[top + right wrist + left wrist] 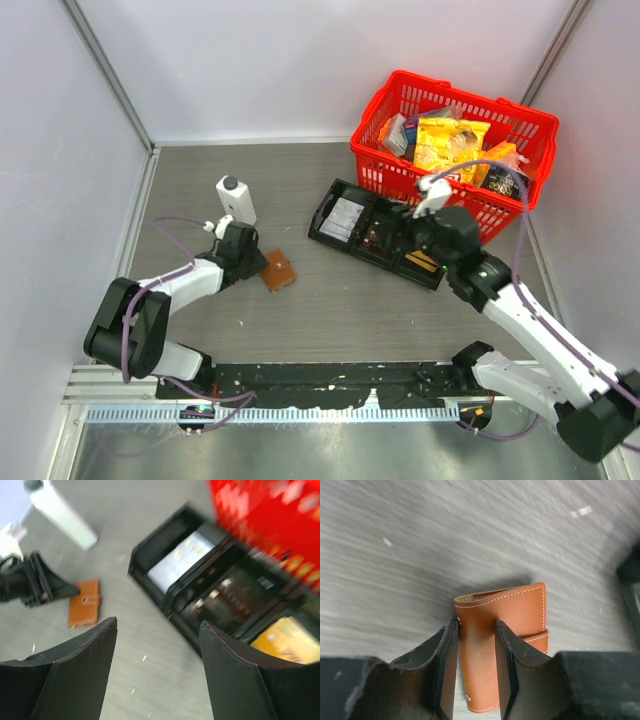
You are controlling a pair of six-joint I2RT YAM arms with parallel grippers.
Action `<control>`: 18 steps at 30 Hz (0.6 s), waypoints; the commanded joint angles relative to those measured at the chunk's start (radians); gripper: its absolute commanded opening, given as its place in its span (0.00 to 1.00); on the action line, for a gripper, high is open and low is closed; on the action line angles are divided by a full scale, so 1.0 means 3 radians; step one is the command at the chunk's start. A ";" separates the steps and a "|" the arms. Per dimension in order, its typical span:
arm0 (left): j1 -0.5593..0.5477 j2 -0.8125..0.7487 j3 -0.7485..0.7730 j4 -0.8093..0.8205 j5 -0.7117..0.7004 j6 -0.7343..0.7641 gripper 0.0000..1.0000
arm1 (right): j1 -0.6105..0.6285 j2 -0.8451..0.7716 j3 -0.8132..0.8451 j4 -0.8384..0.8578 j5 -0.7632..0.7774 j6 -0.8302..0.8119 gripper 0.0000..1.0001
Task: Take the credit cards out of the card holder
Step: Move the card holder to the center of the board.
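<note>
My left pincer [476,625] gripped the closed holder [515,610] on the counter [420,555]; my right pincer [159,624] hung wide open near the tray [139,562].

I'm working in a robotics lab cell, not a home or a shop. Plain pale panel walls [60,150] on metal frame posts [110,75] box in a grey bench [330,300]. The left arm [170,285] and right arm [540,330] are bolted at its near edge behind a slotted cable duct [270,412], with purple cables [165,222] trailing. The only shop-like thing is a red basket [395,100] of snack packets, next to a black tray [322,215].
</note>
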 commanded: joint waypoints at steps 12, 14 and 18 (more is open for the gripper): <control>-0.0763 -0.0701 -0.0569 0.0014 0.0089 -0.0719 0.50 | 0.1431 0.1889 0.0732 -0.0253 0.0581 0.0341 0.74; -0.0773 -0.0798 -0.0667 0.0070 0.0140 -0.0704 0.52 | 0.1497 0.2104 0.0839 -0.0279 0.0586 0.0372 0.74; -0.0773 -0.0860 -0.0769 0.0239 0.0243 -0.0668 0.53 | 0.1584 0.2614 0.1186 -0.0442 0.0668 0.0413 0.71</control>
